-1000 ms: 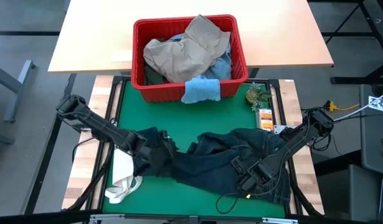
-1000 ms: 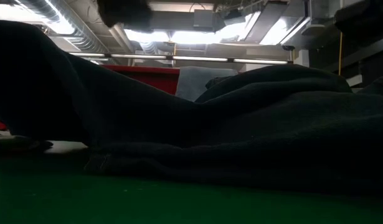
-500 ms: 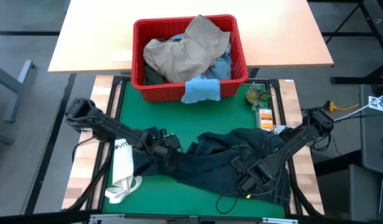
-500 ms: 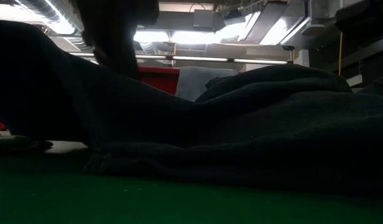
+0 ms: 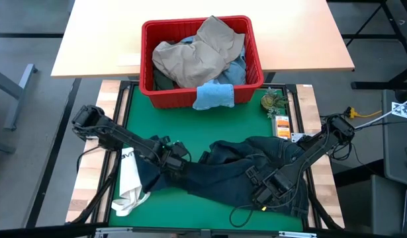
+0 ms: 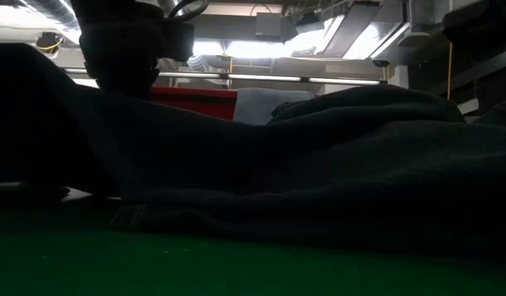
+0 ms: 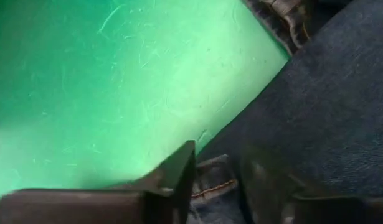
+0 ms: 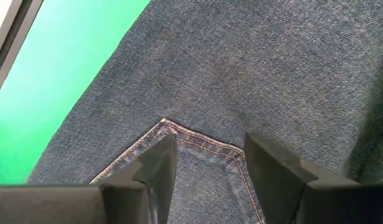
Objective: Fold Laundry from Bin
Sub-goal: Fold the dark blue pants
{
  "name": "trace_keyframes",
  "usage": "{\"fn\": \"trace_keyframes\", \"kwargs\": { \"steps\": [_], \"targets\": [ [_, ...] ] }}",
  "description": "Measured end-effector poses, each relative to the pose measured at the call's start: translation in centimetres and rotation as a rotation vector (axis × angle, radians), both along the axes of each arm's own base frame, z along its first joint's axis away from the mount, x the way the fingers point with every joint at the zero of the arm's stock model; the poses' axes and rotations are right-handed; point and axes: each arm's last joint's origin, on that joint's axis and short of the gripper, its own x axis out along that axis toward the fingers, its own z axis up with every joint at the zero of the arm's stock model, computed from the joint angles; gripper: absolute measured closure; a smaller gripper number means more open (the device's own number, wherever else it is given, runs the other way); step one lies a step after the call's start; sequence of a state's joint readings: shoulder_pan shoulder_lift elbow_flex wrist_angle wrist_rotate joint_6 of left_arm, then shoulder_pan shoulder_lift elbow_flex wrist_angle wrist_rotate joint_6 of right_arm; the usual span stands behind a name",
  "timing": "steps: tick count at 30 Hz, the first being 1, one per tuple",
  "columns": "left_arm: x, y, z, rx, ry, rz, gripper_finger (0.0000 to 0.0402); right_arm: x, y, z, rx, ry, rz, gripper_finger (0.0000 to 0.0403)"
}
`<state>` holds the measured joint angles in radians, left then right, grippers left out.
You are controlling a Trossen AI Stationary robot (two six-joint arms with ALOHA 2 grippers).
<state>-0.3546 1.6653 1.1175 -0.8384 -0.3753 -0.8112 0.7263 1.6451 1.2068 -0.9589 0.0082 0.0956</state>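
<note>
The white tote bag (image 5: 129, 185) lay at the near left edge of the green mat (image 5: 210, 122) on the desk, just beside the left gripper (image 5: 171, 157). That gripper was down at the left end of the dark navy jeans (image 5: 256, 175). In the left wrist view its fingers (image 7: 179, 180) straddled a stitched denim edge with a narrow gap between them; whether they had clamped the cloth could not be told.

The jeans lay crumpled across the near half of the mat, from the left gripper to the right edge. The right gripper (image 5: 263, 193) rested on the near right part of the jeans. In the right wrist view its fingers (image 8: 157, 165) stood apart, open, over a seamed pocket corner, holding nothing.

At the far side, the red bin (image 5: 147, 82) held the remaining laundry: khaki trousers (image 5: 200, 56) on top, light blue denim beneath, and a small light blue cloth (image 5: 213, 96) draped over its near rim.

Judged step: securing the jeans for spreading, before any fold. The next move likely calls for a firm grip at both ends, then pulling them apart to flatten the garment.

The high view gave the layout but hid the finger gaps; the wrist views showed these. The low view showed a dark denim mass with the left gripper above it and the bin rim behind.
</note>
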Motion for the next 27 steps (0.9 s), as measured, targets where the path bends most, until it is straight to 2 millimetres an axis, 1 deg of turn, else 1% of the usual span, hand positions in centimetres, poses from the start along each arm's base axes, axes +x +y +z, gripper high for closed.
{"fn": "trace_keyframes", "kwargs": {
  "steps": [2, 3, 4, 10, 16, 21, 27],
  "targets": [
    [0.0, 0.0, 0.0, -0.002, -0.001, 0.002, 0.0359, 0.0, 0.0, 0.0, 0.0, 0.0, 0.0, 0.0215],
    [0.0, -0.1, 0.0, -0.005, -0.003, 0.01, 0.0379, 0.0, 0.0, 0.0, 0.0, 0.0, -0.001, 0.0215],
    [0.0, -0.1, 0.0, -0.008, -0.005, 0.019, 0.0388, 0.0, 0.0, 0.0, 0.0, 0.0, 0.0, 0.0215],
    [-0.3, -0.3, 0.0, -0.026, 0.014, 0.009, 0.0396, 0.0, 0.0, 0.0, 0.0, 0.0, -0.001, 0.0215],
    [-0.5, -1.2, 1.3, -0.018, -0.004, 0.003, 0.0398, 0.0, 0.0, 0.0, 0.001, 0.0, -0.002, 0.0215],
    [-0.5, -2.5, 3.4, 0.032, -0.027, -0.03, 0.0399, 0.1, 0.1, 0.0, 0.007, -0.007, -0.002, 0.0215],
    [-0.5, -4.3, 7.5, 0.101, -0.116, -0.071, 0.04, 0.2, 0.2, 0.0, 0.018, -0.019, -0.003, 0.0215]
  ]
}}
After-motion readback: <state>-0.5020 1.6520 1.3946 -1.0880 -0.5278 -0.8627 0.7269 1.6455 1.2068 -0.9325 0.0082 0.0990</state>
